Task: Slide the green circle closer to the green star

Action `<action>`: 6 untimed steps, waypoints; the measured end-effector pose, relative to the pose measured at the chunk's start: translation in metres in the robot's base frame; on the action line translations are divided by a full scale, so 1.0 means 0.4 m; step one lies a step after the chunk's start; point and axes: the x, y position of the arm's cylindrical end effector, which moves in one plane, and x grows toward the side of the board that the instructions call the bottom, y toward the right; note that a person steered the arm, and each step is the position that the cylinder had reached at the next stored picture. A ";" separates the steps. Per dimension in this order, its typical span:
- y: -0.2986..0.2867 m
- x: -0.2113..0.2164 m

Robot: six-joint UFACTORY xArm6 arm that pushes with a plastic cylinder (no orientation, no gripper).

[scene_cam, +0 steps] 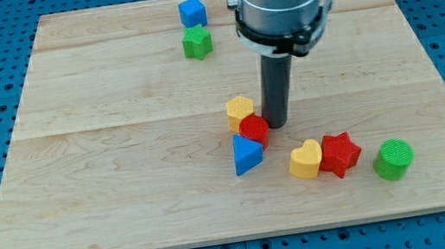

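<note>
Camera view shows you the wooden board (122, 156) with my tip (278, 124) down near the frame's centre, just to the right of the red circle (254, 128) and seemingly touching it, with the yellow block (240, 111) and the blue triangle (247, 154) crowded on that circle's other side. There are no jaws to report — the arm ends in a plain rod, so nothing spreads or pinches. Your target, the green circle (394, 159), sits at the lower right of the frame, well apart from the tip, just right of the red star (339, 153) and the yellow heart (306, 160). The green star (197, 42) lies at the upper centre-left, directly below the blue cube (192, 12). To do this step well, I judge you should bring the tip round to the lower-right side of the green circle, skirting the red star and heart, so the push line runs toward the green star. Contact the circle through its centre — a round block will likely roll off an off-centre push. Expect the central cluster to sit close to that line; steer slightly right of it.
</note>
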 end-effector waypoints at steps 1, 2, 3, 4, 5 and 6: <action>0.203 -0.019; 0.438 0.068; 0.584 0.256; 0.475 0.364; 0.438 0.316; 0.336 0.229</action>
